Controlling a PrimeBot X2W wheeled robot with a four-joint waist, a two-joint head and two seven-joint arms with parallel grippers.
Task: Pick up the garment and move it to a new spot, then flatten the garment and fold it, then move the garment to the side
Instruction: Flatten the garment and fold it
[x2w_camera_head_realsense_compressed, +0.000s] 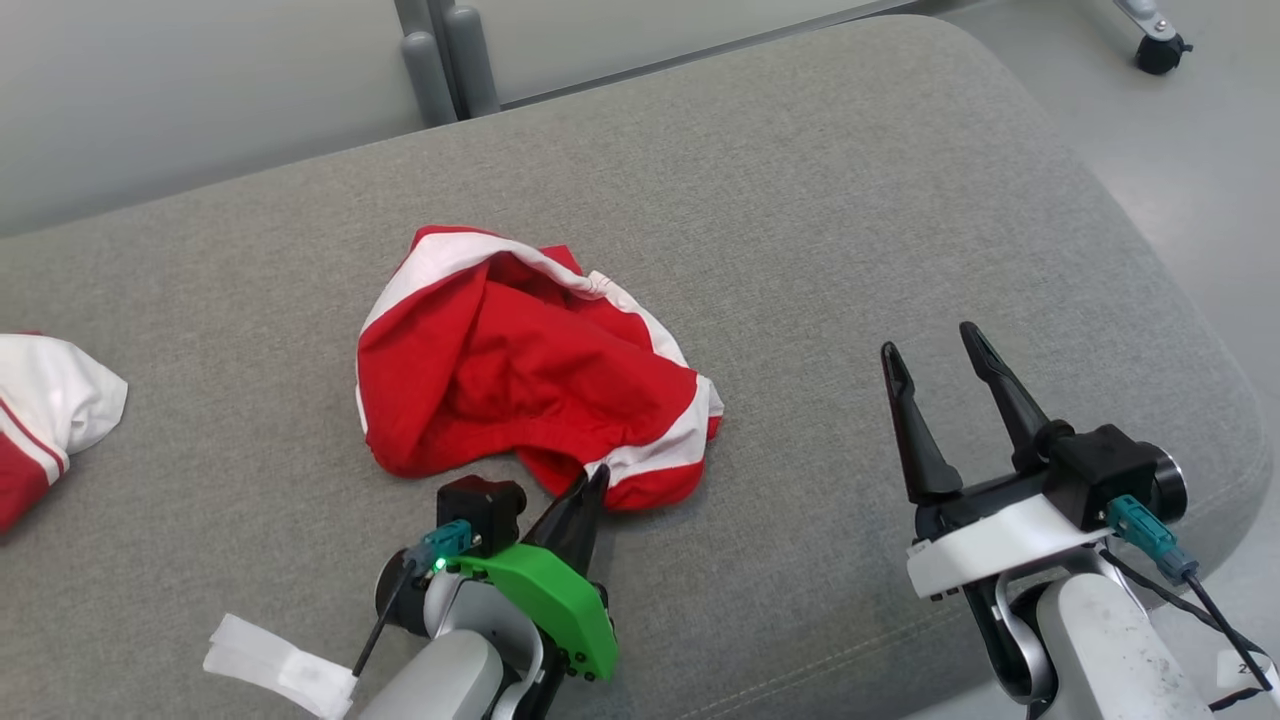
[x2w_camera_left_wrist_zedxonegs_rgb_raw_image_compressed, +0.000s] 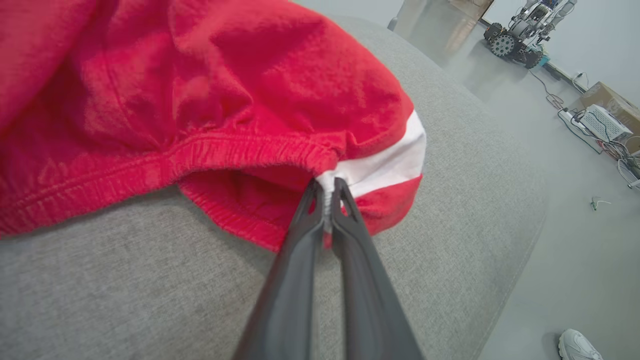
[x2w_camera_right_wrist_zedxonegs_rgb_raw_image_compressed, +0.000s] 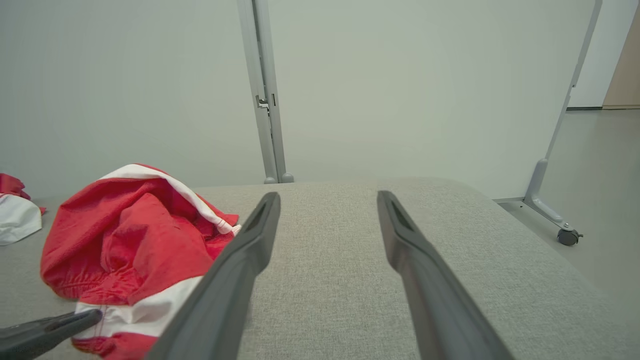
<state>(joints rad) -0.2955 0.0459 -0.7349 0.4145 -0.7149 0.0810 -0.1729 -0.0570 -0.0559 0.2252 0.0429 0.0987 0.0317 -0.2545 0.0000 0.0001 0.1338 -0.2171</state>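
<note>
garment (x2w_camera_head_realsense_compressed: 520, 370) centred, bare cushion (x2w_camera_head_realsense_compressed: 850, 220) to its right

You are facing a grey upholstered bench (x2w_camera_head_realsense_compressed: 800, 200) standing before a pale partition (x2w_camera_right_wrist_zedxonegs_rgb_raw_image_compressed: 400, 75); a castor (x2w_camera_right_wrist_zedxonegs_rgb_raw_image_compressed: 568, 236) is resting on grey floor (x2w_camera_right_wrist_zedxonegs_rgb_raw_image_compressed: 610, 200).

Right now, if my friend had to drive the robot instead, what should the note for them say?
Left gripper: shut on the near edge of the red garment, at its white stripe.
Right gripper: open, holding nothing, over bare grey cushion to the garment's right.
Garment: crumpled in a heap mid-cushion, not yet lifted. A second red-and-white cloth lies at the cushion's left edge.
Done: grip taken.
Left: lift and move it, flatten, fold, set it to the side.
</note>
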